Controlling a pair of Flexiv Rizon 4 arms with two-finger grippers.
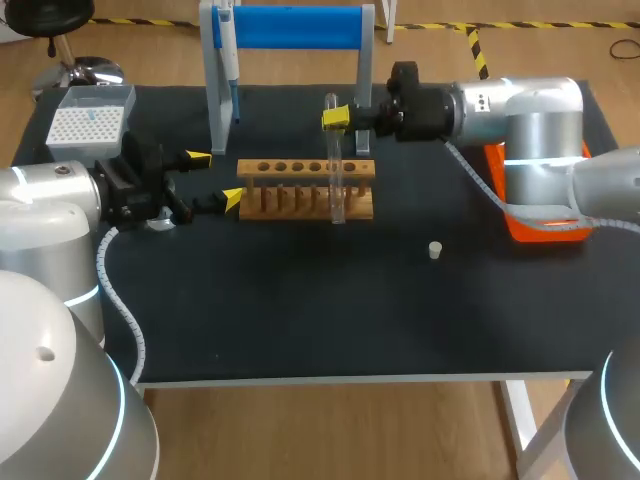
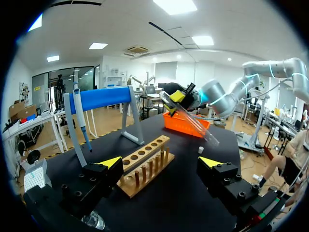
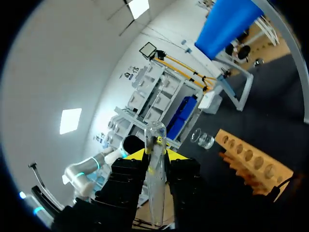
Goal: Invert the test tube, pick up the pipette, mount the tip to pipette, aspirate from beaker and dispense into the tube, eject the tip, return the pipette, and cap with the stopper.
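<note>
While the left claw (image 1: pixel 216 178) gapes, the right claw (image 1: pixel 335 118) clamps a clear, slender, round-ended test tube (image 1: pixel 337 185)

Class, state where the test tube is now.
Head view: the test tube is clamped in the right pincer, by the right end of the wooden rack.

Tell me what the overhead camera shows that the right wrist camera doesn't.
Only overhead: the white stopper lying on the table, the tip box and the orange tray. Only the right wrist, clearly: the glass beaker beyond the wooden rack; overhead the left arm largely covers it. Both: the test tube clamped in the right pincer, the rack and the blue stand.
</note>
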